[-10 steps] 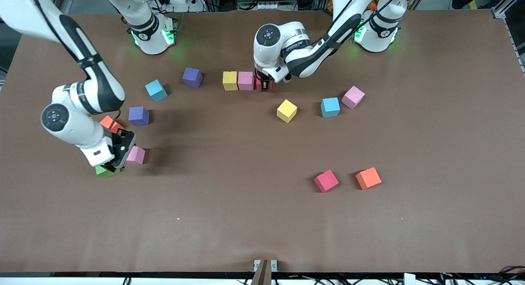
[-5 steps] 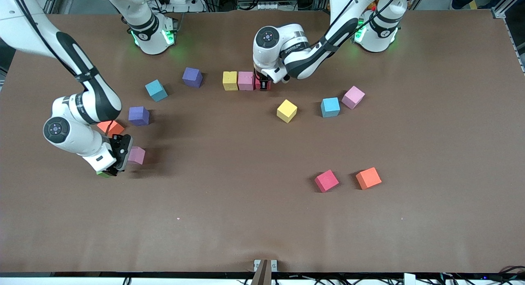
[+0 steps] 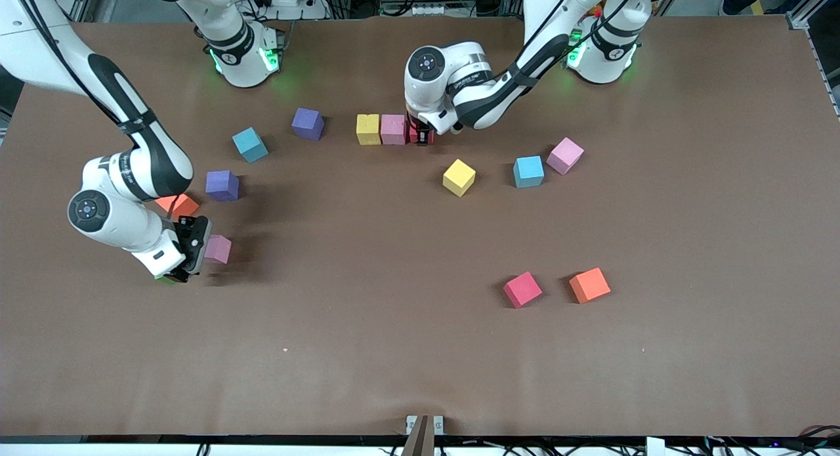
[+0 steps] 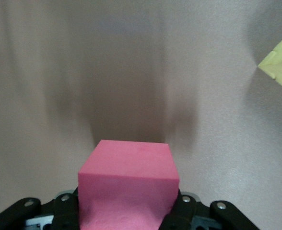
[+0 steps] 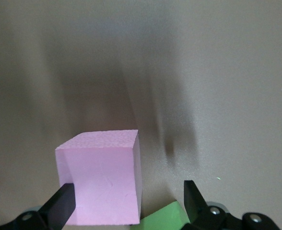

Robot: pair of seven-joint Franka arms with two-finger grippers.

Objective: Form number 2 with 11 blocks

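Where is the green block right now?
Front view: the green block sits under the open right pincer, beside a pink block.

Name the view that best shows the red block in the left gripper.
Left wrist view: the red block fills it, clamped in the left gripper. The front view shows only a sliver under the arm; the right wrist view shows none.

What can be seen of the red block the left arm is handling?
The red block is a matte, foam-like cube with clean edges, reddish pink in the left wrist view. The left hand is shut on it, fingers on two of its sides. It sits at the end of a row, beside the pink block and yellow block; whether they touch is hidden.
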